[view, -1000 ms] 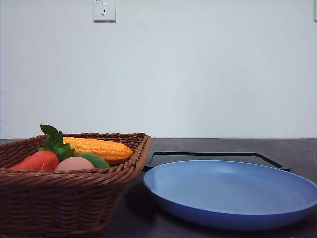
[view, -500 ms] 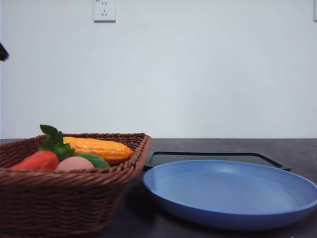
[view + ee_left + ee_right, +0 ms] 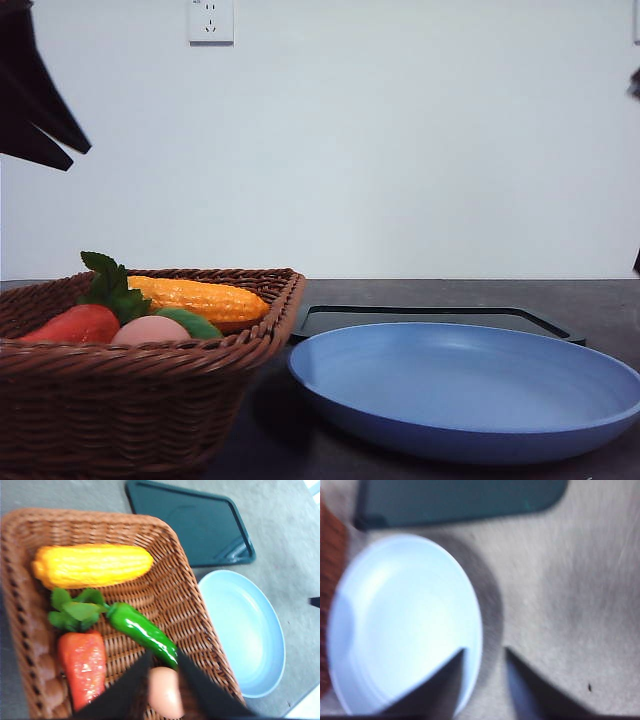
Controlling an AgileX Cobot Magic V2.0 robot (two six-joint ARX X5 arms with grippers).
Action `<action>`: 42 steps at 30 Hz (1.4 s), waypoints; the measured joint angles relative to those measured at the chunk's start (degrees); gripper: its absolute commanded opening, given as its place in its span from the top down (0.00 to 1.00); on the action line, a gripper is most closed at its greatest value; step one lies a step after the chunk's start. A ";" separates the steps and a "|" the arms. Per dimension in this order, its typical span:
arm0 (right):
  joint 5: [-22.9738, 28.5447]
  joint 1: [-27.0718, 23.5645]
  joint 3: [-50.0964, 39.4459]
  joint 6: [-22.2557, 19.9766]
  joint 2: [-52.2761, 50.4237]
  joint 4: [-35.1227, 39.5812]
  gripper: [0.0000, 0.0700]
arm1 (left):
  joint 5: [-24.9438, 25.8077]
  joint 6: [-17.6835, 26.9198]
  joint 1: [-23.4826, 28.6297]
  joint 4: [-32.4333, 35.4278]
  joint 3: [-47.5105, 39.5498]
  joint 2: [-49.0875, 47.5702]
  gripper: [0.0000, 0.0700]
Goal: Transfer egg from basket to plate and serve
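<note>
**Egg in the basket, both end effectors open above the worktop**

The dark grey worktop [image 3: 420, 295] carries everything. The brown wicker basket [image 3: 130, 400] sits at its front left corner, and the blue plate [image 3: 470, 395] lies just beside it toward the front right, bare. Behind the plate, nearer the back edge, lies a flat black tray [image 3: 430, 318].

Inside the basket, a yellow corn cob [image 3: 92, 565] lies along the far side. Nearer the front sit a red-orange vegetable [image 3: 82, 665] with green leaves and a glossy green pepper [image 3: 142, 632] (it runs diagonally toward the egg). The pinkish egg [image 3: 165, 692] rests near the basket's front wall, touching the pepper's tip.

The left end effector [image 3: 162, 680] hangs above the basket, jaws apart with the egg showing between them, gripping nothing. The right end effector [image 3: 485, 680] is over the plate's rim and the bare worktop, jaws also spread and empty.
</note>
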 measured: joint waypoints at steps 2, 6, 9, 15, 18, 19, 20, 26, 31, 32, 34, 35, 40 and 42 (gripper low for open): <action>0.01 0.73 0.00 -0.35 2.13 0.06 0.60 | 0.01 -0.39 -0.42 0.44 0.00 0.04 0.63; -0.04 2.76 0.00 -0.85 5.62 1.61 0.60 | 0.01 -1.57 -1.02 1.24 0.00 0.05 0.62; -0.03 4.21 0.00 -1.00 8.04 3.59 0.60 | 0.01 -1.98 -1.40 1.55 0.00 0.05 0.62; -0.05 6.60 0.00 -1.03 13.35 7.08 0.62 | 0.04 -2.72 -2.22 1.53 0.00 0.05 0.53; -0.04 7.10 0.00 -1.03 15.81 8.47 0.69 | 0.04 -2.91 -2.37 1.41 0.00 0.05 0.53; -0.03 7.22 0.00 -1.01 16.49 8.88 0.72 | 0.04 -2.97 -2.37 1.38 0.00 0.05 0.53; -0.17 7.32 0.00 -1.01 17.11 9.21 0.75 | 0.04 -2.97 -2.37 1.36 0.00 0.05 0.53; -1.52 7.37 0.00 -1.01 18.44 10.21 0.96 | 0.04 -2.97 -2.37 1.34 0.00 0.05 0.53; -1.47 7.37 0.00 -0.99 18.44 10.23 1.00 | 0.04 -2.97 -2.37 1.33 0.00 0.05 0.53; -1.50 7.37 0.00 -0.99 18.44 10.26 1.00 | 0.04 -2.97 -2.37 1.35 0.00 0.05 0.53; -1.52 7.37 0.00 -0.97 18.44 10.23 1.00 | 0.04 -2.97 -2.37 1.36 0.00 0.05 0.53; -1.52 7.35 0.00 -0.96 18.43 10.22 1.00 | 0.04 -2.97 -2.47 1.36 0.00 0.05 0.50; -1.49 6.41 0.00 -0.82 16.97 8.73 1.00 | 0.04 -2.97 -3.86 1.36 0.00 0.05 0.38; -1.41 5.50 0.00 -0.84 15.01 7.32 1.00 | 0.04 -3.17 -4.83 1.33 0.00 0.05 0.38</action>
